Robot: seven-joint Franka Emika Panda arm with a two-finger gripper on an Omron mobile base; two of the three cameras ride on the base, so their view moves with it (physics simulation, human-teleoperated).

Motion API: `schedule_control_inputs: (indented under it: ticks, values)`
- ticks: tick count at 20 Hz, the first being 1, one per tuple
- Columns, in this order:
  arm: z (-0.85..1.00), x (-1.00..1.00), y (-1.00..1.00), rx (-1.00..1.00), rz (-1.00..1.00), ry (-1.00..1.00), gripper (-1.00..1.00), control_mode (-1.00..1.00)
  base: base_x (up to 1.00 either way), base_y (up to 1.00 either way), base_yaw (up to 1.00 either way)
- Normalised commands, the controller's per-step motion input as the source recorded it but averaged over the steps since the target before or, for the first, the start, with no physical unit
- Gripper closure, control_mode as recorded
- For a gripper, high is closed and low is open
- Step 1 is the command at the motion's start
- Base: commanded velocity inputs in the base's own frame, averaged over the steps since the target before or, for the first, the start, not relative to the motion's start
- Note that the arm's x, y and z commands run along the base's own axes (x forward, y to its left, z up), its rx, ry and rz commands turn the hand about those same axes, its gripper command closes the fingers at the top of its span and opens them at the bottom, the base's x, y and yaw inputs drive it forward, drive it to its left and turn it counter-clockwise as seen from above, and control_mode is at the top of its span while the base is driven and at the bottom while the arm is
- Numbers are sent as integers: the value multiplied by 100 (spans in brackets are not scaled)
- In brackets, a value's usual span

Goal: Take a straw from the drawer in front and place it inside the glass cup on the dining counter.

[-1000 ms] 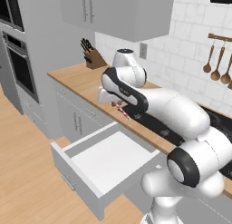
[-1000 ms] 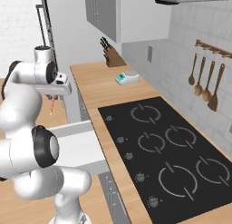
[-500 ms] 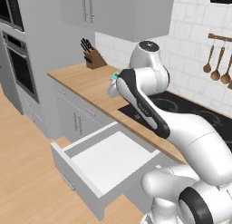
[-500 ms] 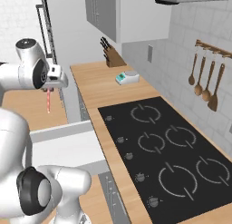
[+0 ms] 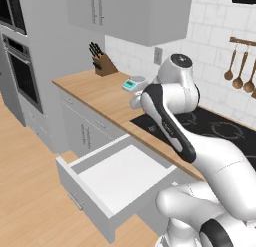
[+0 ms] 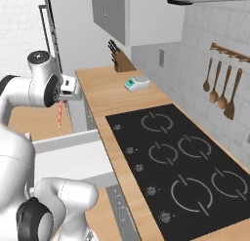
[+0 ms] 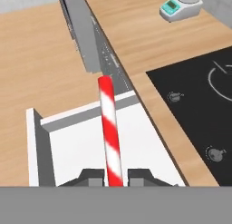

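The gripper (image 7: 114, 177) is clamped on the red-and-white striped straw (image 7: 111, 132), whose lower end sits pinched between the two dark fingertips (image 7: 91, 177) in the hand view while the rest runs up toward twelve o'clock over the open drawer (image 7: 68, 146). In the right base view the straw (image 6: 60, 113) hangs upright from the hand at about nine o'clock in the picture, above the wooden floor and just past the far edge of the drawer (image 6: 68, 154). The drawer (image 5: 107, 183) stands pulled out with a bare white interior, at roughly seven o'clock in the left base view, below the edge of the wall countertop (image 5: 95, 93). On that countertop a small kitchen scale (image 6: 136, 83) with a teal face sits at about twelve o'clock from the black cooktop (image 6: 180, 159), and a knife block (image 6: 120, 63) stands farther back near the wall. Wooden utensils (image 6: 222, 91) hang on a rail against the tiled wall at three o'clock in the right base view.
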Motion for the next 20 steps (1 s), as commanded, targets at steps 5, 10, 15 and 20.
schedule_control_inputs:
  ticks: [5,10,15,20]
  values:
    - [0,0,0,0,0,0,100,100,-90,-2,1]
    - [0,0,0,0,0,0,100,100,-98,51,35]
    - [0,0,0,0,0,0,100,100,-32,61,69]
    - [0,0,0,0,0,0,100,100,13,45,58]
